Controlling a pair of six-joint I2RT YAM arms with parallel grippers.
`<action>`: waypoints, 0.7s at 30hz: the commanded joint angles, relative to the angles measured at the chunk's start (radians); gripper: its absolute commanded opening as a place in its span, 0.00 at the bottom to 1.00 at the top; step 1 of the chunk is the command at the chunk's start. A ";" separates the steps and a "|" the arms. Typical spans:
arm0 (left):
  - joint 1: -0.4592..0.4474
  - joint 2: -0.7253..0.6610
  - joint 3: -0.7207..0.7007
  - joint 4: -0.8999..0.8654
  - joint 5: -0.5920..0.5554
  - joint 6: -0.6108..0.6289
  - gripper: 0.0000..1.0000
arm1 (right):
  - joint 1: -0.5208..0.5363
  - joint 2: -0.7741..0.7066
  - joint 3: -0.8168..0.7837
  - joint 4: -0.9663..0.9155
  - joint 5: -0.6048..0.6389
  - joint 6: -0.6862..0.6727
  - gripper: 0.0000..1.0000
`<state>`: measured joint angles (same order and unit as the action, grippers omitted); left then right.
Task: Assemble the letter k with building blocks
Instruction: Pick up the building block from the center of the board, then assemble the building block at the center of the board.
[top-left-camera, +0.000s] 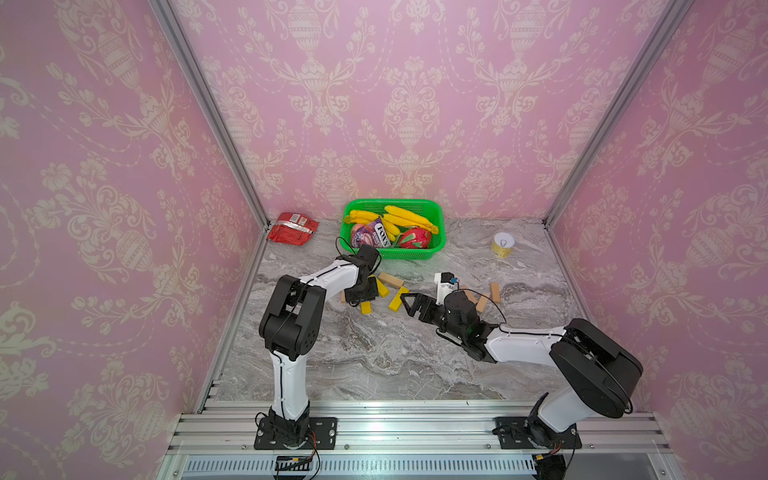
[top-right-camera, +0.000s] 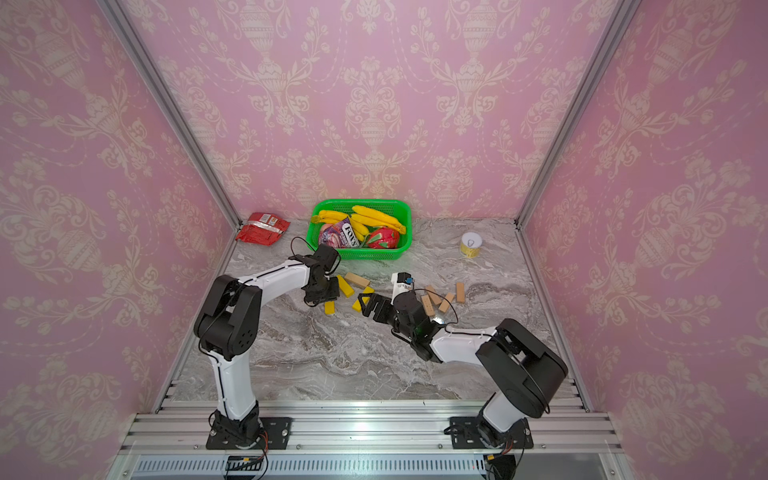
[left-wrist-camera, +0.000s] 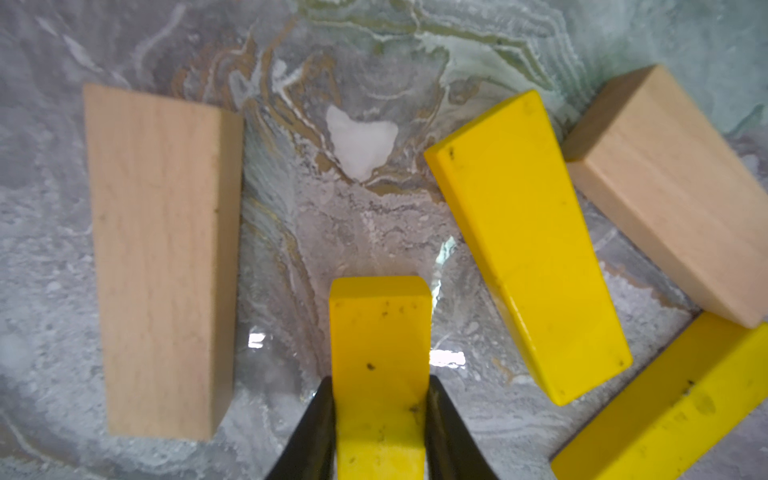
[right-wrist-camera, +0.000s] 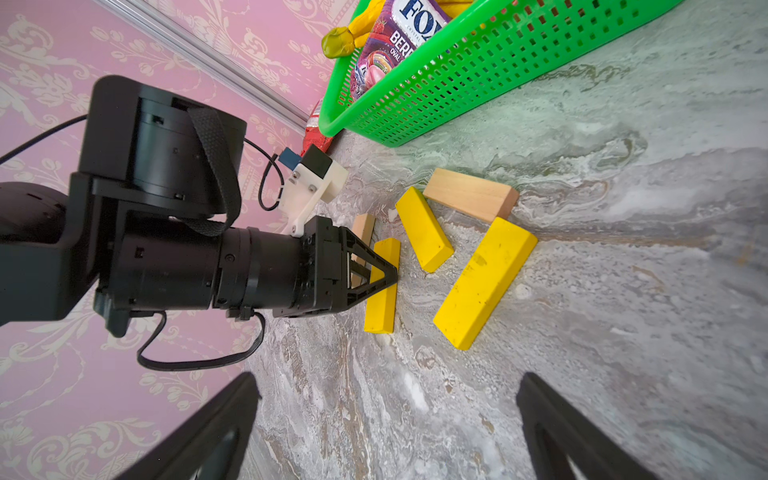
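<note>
Left tool (left-wrist-camera: 380, 386) clamped on yellow block (left-wrist-camera: 380, 328), bottom centre; mid-placement, I reckon. Next: line it up by wood block (left-wrist-camera: 162, 257) at left. Right tool (right-wrist-camera: 388, 386) gaping, empty.

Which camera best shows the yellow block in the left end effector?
Left wrist view: the yellow block sits close, gripped by the left end effector. Right wrist view shows it side-on, partly hidden; both top views show only its end.

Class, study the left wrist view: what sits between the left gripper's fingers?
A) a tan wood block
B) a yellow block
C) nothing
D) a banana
B: the left gripper is clamped from both sides on the end of a yellow block, while the tan blocks lie apart from it.
</note>
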<state>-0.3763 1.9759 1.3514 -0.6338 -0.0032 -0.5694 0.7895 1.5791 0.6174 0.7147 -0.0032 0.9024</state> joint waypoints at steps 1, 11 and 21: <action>-0.005 -0.054 -0.027 -0.055 0.008 0.062 0.06 | -0.001 -0.024 0.014 -0.029 0.003 0.028 1.00; -0.004 -0.168 -0.058 -0.127 0.008 0.123 0.06 | 0.013 0.010 0.099 -0.178 -0.081 0.075 1.00; -0.001 -0.285 -0.183 -0.141 -0.022 0.131 0.06 | 0.043 0.028 0.175 -0.309 -0.150 0.067 1.00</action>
<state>-0.3763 1.7275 1.1969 -0.7338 0.0113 -0.4637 0.8230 1.6043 0.7712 0.4698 -0.1207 0.9543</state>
